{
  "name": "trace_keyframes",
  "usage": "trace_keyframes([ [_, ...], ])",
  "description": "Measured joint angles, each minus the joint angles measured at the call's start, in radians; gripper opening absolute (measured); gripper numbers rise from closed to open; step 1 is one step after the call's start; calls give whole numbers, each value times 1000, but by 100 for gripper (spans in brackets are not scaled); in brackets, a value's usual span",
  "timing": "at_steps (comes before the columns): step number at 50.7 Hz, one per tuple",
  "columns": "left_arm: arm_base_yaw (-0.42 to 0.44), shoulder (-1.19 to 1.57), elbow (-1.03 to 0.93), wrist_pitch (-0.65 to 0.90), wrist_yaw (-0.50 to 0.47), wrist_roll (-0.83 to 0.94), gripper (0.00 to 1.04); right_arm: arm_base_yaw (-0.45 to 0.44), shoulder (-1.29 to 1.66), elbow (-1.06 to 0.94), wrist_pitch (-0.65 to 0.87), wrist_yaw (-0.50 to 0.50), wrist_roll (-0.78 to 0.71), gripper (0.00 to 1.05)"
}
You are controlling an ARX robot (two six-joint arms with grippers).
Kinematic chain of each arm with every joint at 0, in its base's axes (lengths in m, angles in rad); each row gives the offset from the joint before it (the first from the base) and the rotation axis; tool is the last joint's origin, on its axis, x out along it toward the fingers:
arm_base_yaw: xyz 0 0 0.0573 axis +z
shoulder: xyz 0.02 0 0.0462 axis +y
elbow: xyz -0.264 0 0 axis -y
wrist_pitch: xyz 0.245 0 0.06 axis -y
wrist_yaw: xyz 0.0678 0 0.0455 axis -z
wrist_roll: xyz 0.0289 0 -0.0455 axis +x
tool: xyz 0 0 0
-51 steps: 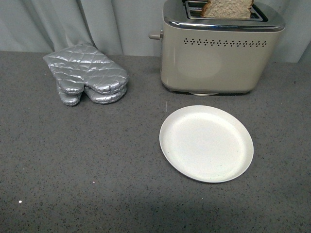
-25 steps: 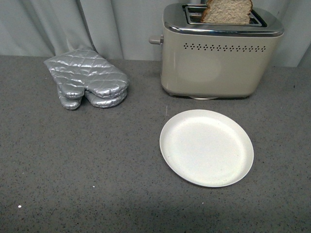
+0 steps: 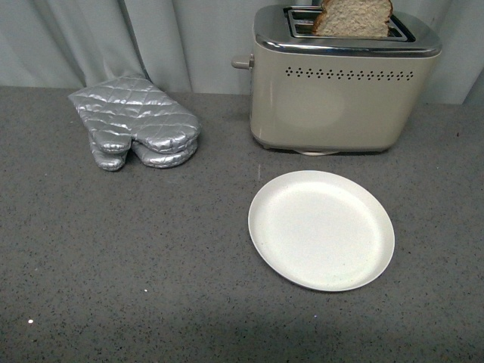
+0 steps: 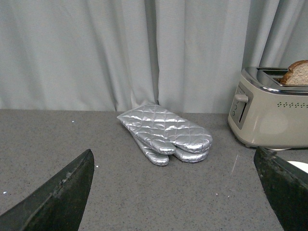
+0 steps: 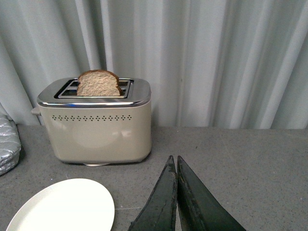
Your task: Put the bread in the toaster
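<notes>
I see the bread (image 3: pixel 354 18) standing upright in the toaster (image 3: pixel 340 98) slot; left gripper (image 4: pixel 173 192) spread wide, right gripper (image 5: pixel 176 166) pressed together, both holding nothing, clear of the empty plate (image 3: pixel 321 229).

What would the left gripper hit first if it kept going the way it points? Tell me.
Probably the oven mitts, lying roughly between the open left gripper's fingers ahead of it. The toaster sits off to one side. Depth is unclear.
</notes>
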Motion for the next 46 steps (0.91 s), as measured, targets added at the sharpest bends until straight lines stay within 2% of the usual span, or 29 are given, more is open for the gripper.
trace_keyframes([
  [21, 0, 0, 0, 0, 0, 0, 98, 0, -101, 0, -101, 0, 0, 0],
  [27, 0, 0, 0, 0, -1, 0, 98, 0, -240, 1, -270, -1, 0, 0],
  [38, 0, 0, 0, 0, 0, 0, 98, 0, -270, 1, -277, 0, -1, 0],
  [46, 0, 0, 0, 0, 0, 0, 98, 0, -271, 1, -277, 0, 0, 22],
])
